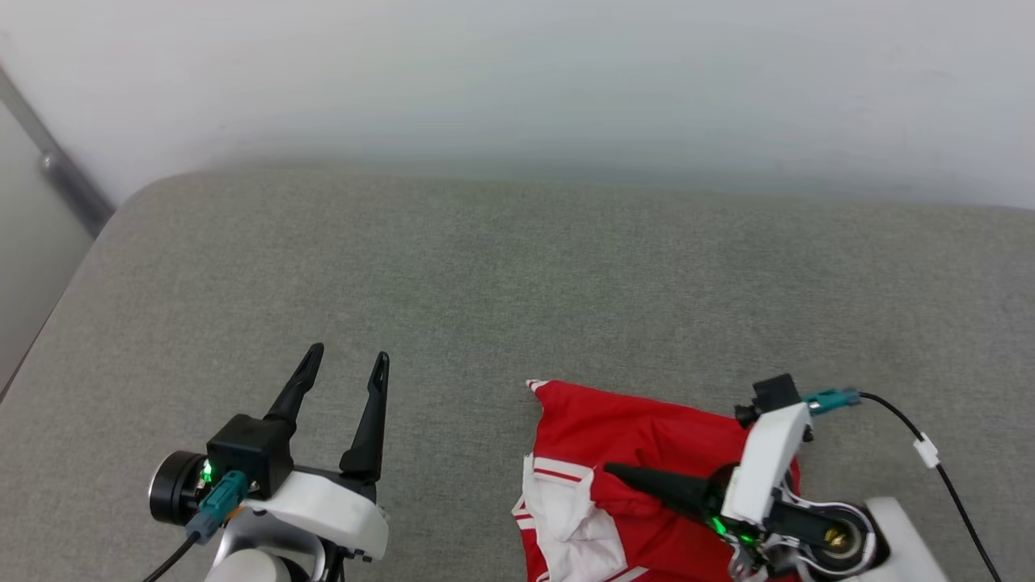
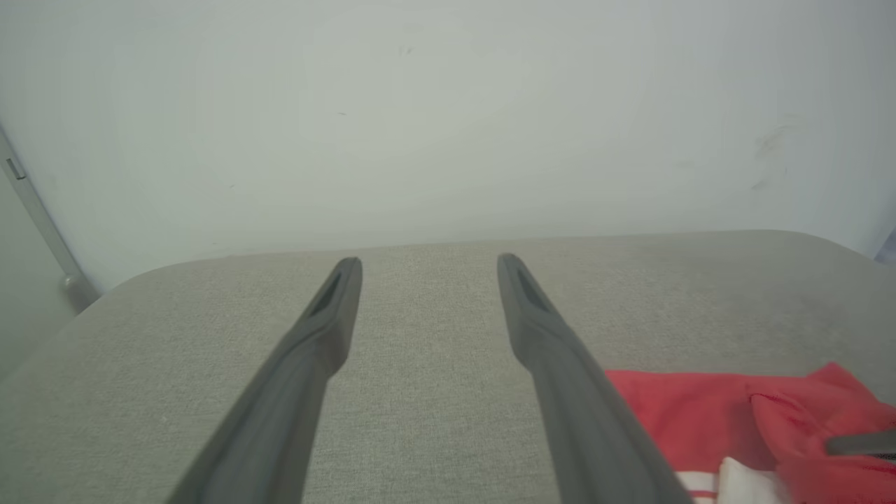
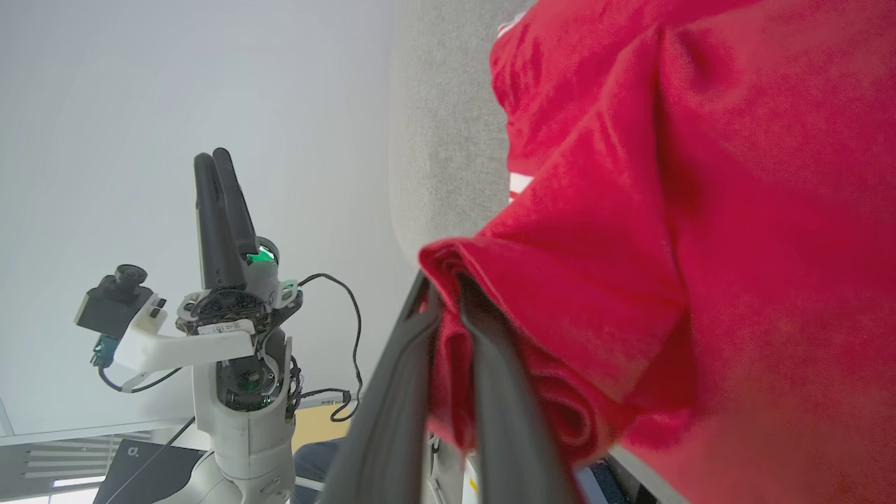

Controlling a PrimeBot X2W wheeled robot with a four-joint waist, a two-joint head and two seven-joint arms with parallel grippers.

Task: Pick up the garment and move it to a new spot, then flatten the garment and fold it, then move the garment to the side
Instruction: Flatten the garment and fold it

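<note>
The garment (image 1: pixel 647 436) is red, with a white sleeve section (image 1: pixel 578 525) and red-and-white striped trim (image 1: pixel 558 473). The upholstered surface (image 1: pixel 517 283) is a uniform grey weave. The wall (image 1: pixel 517 81) is plain off-white. The left pincer (image 1: pixel 348 360) and right pincer (image 1: pixel 614 470) have black fingers (image 1: pixel 368 428) on white housings (image 1: pixel 323 505), each with a green indicator light (image 1: pixel 208 471). The connectors (image 1: pixel 217 497) are teal. The cable (image 1: pixel 954 477) is black.

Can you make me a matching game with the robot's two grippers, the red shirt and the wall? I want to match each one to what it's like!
1. left gripper
2. right gripper
3. shirt
4. wall

A. crumpled on the grey cushion
B. shut, pinching a red fold
C. plain and pale
D. open, holding nothing

Pairs: 1-D, 2-B, 3-A, 4-C
</note>
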